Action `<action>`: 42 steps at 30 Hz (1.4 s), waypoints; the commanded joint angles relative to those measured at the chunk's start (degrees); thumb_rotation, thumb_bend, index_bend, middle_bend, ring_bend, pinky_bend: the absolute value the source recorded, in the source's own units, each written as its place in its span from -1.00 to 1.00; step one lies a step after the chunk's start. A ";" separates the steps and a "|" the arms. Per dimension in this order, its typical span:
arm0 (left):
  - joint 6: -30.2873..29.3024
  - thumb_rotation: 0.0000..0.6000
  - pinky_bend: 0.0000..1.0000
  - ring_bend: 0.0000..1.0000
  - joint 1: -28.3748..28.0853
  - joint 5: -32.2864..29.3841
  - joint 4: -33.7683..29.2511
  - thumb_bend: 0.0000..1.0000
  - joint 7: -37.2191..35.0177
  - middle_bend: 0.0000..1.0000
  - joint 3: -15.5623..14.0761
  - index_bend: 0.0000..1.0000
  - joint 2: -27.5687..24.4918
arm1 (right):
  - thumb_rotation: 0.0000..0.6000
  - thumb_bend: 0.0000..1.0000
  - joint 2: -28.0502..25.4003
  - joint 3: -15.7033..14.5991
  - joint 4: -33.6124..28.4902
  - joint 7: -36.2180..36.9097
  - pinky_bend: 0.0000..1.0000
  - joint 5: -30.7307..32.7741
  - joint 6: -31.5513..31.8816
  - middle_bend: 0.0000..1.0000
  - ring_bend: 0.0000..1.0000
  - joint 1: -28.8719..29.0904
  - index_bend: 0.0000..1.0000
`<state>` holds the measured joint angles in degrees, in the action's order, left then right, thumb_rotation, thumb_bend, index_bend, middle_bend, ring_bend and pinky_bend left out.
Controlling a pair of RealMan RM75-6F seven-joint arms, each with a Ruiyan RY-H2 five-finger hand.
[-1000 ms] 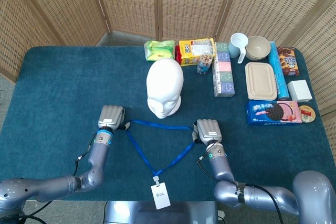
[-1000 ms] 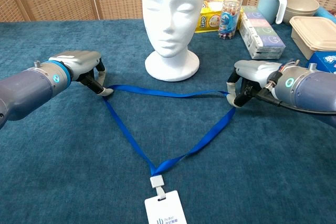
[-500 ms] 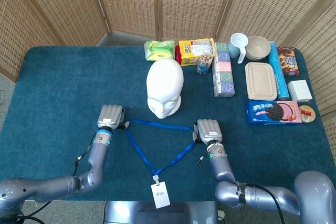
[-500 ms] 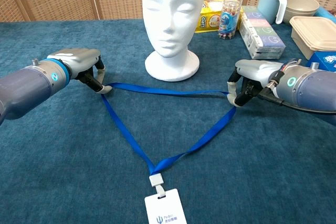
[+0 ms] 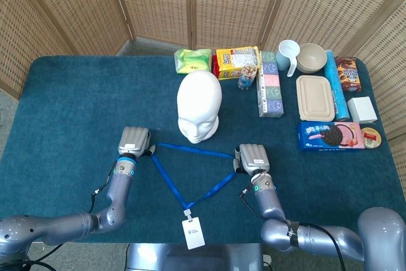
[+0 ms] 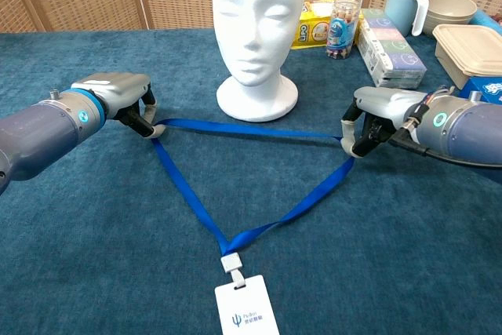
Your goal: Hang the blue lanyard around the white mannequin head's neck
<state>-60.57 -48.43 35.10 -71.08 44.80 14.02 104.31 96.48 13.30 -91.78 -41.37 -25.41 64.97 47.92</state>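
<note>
The tabletop is covered in dark blue-green cloth. Much bare cloth is seen on its left side and at the near edge, where the white badge lies close to the rim. The far right corner is crowded with a mug, a bowl, a lidded box, a cookie pack and snack bags. Wicker screens stand behind the far edge.

The blue lanyard is stretched into a flat triangle in front of the white mannequin head. Its far side runs just beside the head's round base, and its two long sides meet at a small clip above the badge. The strap is thin, bright blue and shiny. It is not around the neck.

The left corner of the strap is pinched by the left hand, with its fingers curled in. The right corner is pinched the same way by the right hand.

In the chest view the face of the head is seen from the front and the pinching fingertips from the side. In the head view only the backs of the hands, left and right, are seen from above, and the whole tabletop is shown.
</note>
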 commanded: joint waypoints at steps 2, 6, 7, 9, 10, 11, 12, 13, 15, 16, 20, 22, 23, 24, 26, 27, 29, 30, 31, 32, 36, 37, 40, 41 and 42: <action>-0.01 0.46 1.00 1.00 0.01 -0.11 -0.18 -0.21 0.23 0.94 0.01 0.43 -0.15 | 1.00 0.20 -0.10 0.03 -0.14 0.08 1.00 -0.10 0.01 0.96 1.00 0.00 0.27; -0.04 0.44 1.00 1.00 0.00 -0.02 -0.37 -0.20 0.33 0.94 0.02 0.43 -0.25 | 1.00 0.20 -0.10 0.02 -0.16 0.25 1.00 -0.03 -0.01 0.96 1.00 -0.05 0.27; -0.05 0.46 1.00 1.00 0.02 -0.02 -0.38 -0.19 0.33 0.94 0.01 0.43 -0.26 | 1.00 0.20 -0.11 0.00 -0.15 0.26 1.00 -0.07 0.02 0.96 1.00 -0.05 0.27; -0.10 0.46 1.00 1.00 0.02 0.01 -0.33 -0.18 0.39 0.94 0.01 0.43 -0.26 | 1.00 0.20 -0.19 0.06 -0.28 0.40 1.00 -0.09 0.02 0.96 1.00 -0.08 0.27; -0.12 0.46 1.00 1.00 0.02 0.01 -0.31 -0.17 0.42 0.94 0.02 0.43 -0.26 | 1.00 0.20 -0.23 0.10 -0.32 0.48 1.00 -0.13 -0.02 0.96 1.00 -0.09 0.27; -0.17 0.46 1.00 1.00 0.03 0.04 -0.28 -0.16 0.46 0.94 0.01 0.43 -0.27 | 1.00 0.20 -0.29 0.10 -0.32 0.44 1.00 -0.15 0.02 0.96 1.00 -0.07 0.27; -0.15 0.46 1.00 1.00 0.03 0.05 -0.28 -0.16 0.45 0.94 0.01 0.43 -0.28 | 1.00 0.20 -0.31 0.14 -0.38 0.53 1.00 -0.18 0.03 0.96 1.00 -0.08 0.27; -0.15 0.46 1.00 1.00 0.04 0.07 -0.30 -0.16 0.45 0.94 0.02 0.43 -0.29 | 1.00 0.20 -0.34 0.16 -0.43 0.58 1.00 -0.21 0.03 0.96 1.00 -0.09 0.27; -0.23 0.45 1.00 1.00 0.04 0.16 -0.32 -0.15 0.49 0.94 0.01 0.43 -0.33 | 1.00 0.20 -0.43 0.18 -0.54 0.65 1.00 -0.26 0.00 0.96 1.00 -0.09 0.27; -0.25 0.45 1.00 1.00 0.05 0.18 -0.32 -0.15 0.50 0.94 0.03 0.43 -0.36 | 1.00 0.20 -0.50 0.19 -0.65 0.73 1.00 -0.32 0.01 0.96 1.00 -0.12 0.27; -0.37 0.47 1.00 1.00 0.11 0.30 -0.40 -0.15 0.48 0.94 0.06 0.44 -0.48 | 1.00 0.20 -0.72 0.16 -1.03 0.97 1.00 -0.49 0.13 0.96 1.00 -0.24 0.27; -0.45 0.48 1.00 1.00 0.15 0.43 -0.49 -0.15 0.39 0.94 0.09 0.44 -0.54 | 1.00 0.20 -0.81 0.16 -1.21 1.04 1.00 -0.58 0.24 0.96 1.00 -0.27 0.27; -0.53 0.48 1.00 1.00 0.20 0.52 -0.56 -0.15 0.33 0.94 0.08 0.45 -0.57 | 1.00 0.20 -0.89 0.16 -1.32 1.09 1.00 -0.61 0.28 0.96 1.00 -0.30 0.27; -0.61 0.49 1.00 1.00 0.24 0.60 -0.62 -0.15 0.30 0.94 0.06 0.45 -0.61 | 1.00 0.20 -0.96 0.18 -1.43 1.20 1.00 -0.67 0.33 0.96 1.00 -0.35 0.27; -0.70 0.50 1.00 1.00 0.29 0.72 -0.71 -0.15 0.25 0.94 0.06 0.45 -0.65 | 1.00 0.20 -1.08 0.19 -1.64 1.37 1.00 -0.77 0.37 0.96 1.00 -0.43 0.27; -0.76 0.50 1.00 1.00 0.34 0.79 -0.78 -0.15 0.23 0.94 0.04 0.45 -0.70 | 1.00 0.20 -1.18 0.18 -1.81 1.48 1.00 -0.91 0.44 0.96 1.00 -0.50 0.27; -1.02 0.50 1.00 1.00 0.48 1.04 -1.03 -0.15 0.07 0.94 0.04 0.46 -0.89 | 1.00 0.20 -1.46 0.16 -2.39 1.90 1.00 -1.40 0.67 0.96 1.00 -0.75 0.28; -1.13 0.50 1.00 1.00 0.55 1.16 -1.16 -0.15 0.01 0.94 0.02 0.46 -0.98 | 1.00 0.20 -1.59 0.14 -2.62 2.08 1.00 -1.59 0.71 0.96 1.00 -0.85 0.28; -1.22 0.50 1.00 1.00 0.59 1.26 -1.24 -0.15 -0.03 0.94 0.02 0.46 -1.04 | 1.00 0.20 -1.67 0.13 -2.78 2.20 1.00 -1.72 0.74 0.96 1.00 -0.92 0.28; -1.36 0.50 1.00 1.00 0.67 1.42 -1.37 -0.15 -0.09 0.94 -0.02 0.46 -1.15 | 1.00 0.20 -1.81 0.12 -3.06 2.41 1.00 -1.92 0.79 0.96 1.00 -1.03 0.28; -2.17 0.51 1.00 1.00 1.15 2.13 -2.26 -0.15 -0.37 0.94 -0.18 0.46 -1.80 | 1.00 0.20 -2.65 0.16 -4.59 3.49 1.00 -3.15 1.18 0.96 1.00 -1.62 0.28; -2.45 0.50 1.00 1.00 1.36 2.38 -2.71 -0.15 -0.55 0.94 -0.23 0.46 -2.05 | 1.00 0.20 -2.96 0.05 -5.10 3.75 1.00 -3.54 1.29 0.96 1.00 -1.83 0.28; -3.47 0.50 1.00 1.00 1.98 3.40 -4.18 -0.15 -1.17 0.94 -0.34 0.46 -2.89 | 0.99 0.20 -4.00 -0.08 -6.84 5.07 1.00 -4.79 1.47 0.96 1.00 -2.62 0.29; -3.90 0.50 1.00 1.00 2.22 3.85 -4.77 -0.15 -1.42 0.94 -0.39 0.47 -3.23 | 0.99 0.20 -4.40 -0.19 -7.47 5.45 1.00 -5.32 1.66 0.96 1.00 -2.92 0.29; -5.02 0.50 1.00 1.00 2.82 4.77 -6.04 -0.15 -2.04 0.94 -0.47 0.47 -3.94 | 0.99 0.20 -5.26 -0.31 -8.97 6.35 1.00 -6.52 2.26 0.97 1.00 -3.61 0.29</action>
<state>-64.39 -46.34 38.78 -75.75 43.50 13.69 101.25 92.28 13.20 -99.19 -36.11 -30.58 66.58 45.17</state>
